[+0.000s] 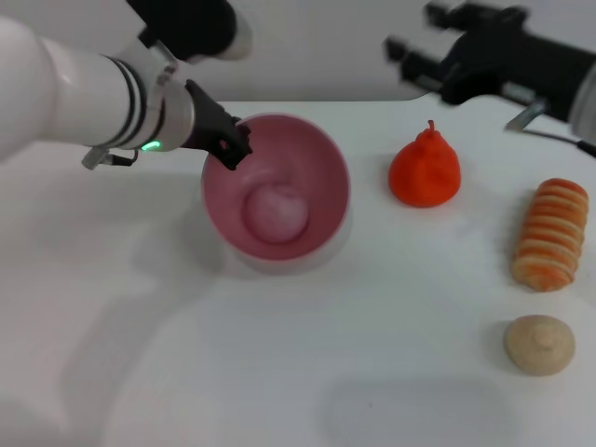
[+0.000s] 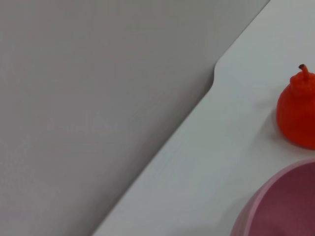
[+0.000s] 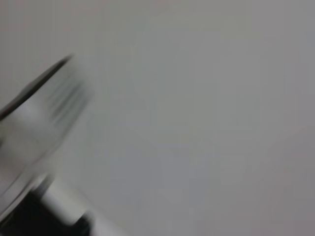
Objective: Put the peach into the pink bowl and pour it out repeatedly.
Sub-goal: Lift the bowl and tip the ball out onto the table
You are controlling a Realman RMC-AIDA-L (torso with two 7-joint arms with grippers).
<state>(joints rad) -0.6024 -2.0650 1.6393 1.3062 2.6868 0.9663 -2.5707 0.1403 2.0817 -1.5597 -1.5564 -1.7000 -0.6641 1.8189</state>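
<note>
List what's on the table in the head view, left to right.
left gripper on the far-left rim of the pink bowl → peach inside the bowl → orange-red pear → beige bun → striped orange roll. The bun and roll overlap in span, so their order is close.

Peach (image 1: 277,212) sits in the pink bowl (image 1: 317,149), which is on the table (image 1: 186,354) left of centre. Left gripper (image 1: 233,149) at bowl's left rim. Pear (image 1: 425,170) right of bowl, apart. Striped roll (image 1: 551,235) further right & nearer; bun (image 1: 539,344) in front of roll. Right gripper (image 1: 410,58) above table's far right.
</note>
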